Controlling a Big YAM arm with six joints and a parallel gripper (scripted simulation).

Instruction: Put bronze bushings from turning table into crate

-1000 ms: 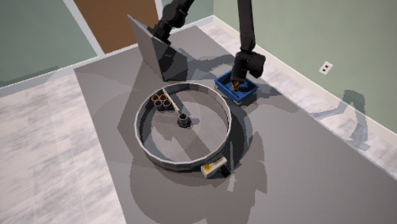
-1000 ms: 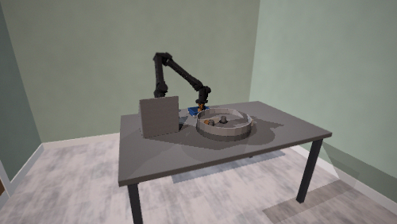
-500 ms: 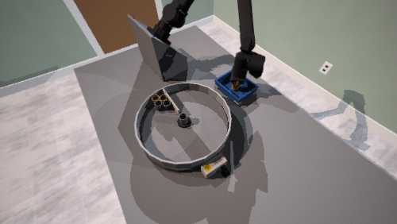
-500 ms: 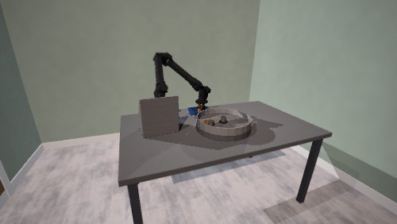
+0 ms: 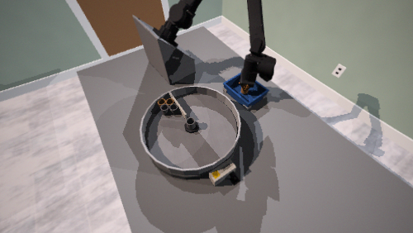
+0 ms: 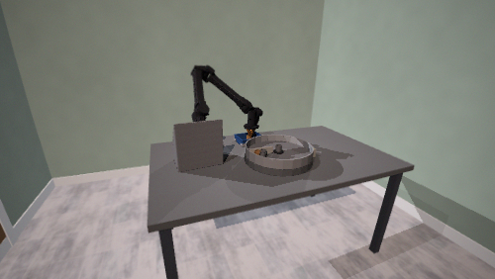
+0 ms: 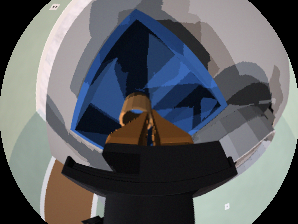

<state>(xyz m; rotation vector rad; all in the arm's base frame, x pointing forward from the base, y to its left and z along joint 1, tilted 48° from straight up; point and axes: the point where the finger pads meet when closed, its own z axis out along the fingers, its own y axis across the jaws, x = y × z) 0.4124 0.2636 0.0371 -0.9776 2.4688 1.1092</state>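
Observation:
My gripper (image 5: 244,88) hangs inside the blue crate (image 5: 249,92) at the back right of the table and is shut on a bronze bushing (image 7: 135,108), held just over the crate's floor. The wrist view shows the bronze bushing between the fingers with the blue crate (image 7: 149,79) below. On the round turning table (image 5: 191,130), two bronze bushings (image 5: 164,101) and two steel bushings (image 5: 169,108) sit in a cluster at the far left, beside a divider bar. The dark centre hub (image 5: 190,124) stands in the middle. The crate also shows in the exterior view (image 6: 242,139).
A grey upright panel (image 5: 165,54) stands behind the turning table, by the arm's base. A small tan box with a yellow label (image 5: 222,173) sits against the turning table's front rim. The table edge runs close behind the crate.

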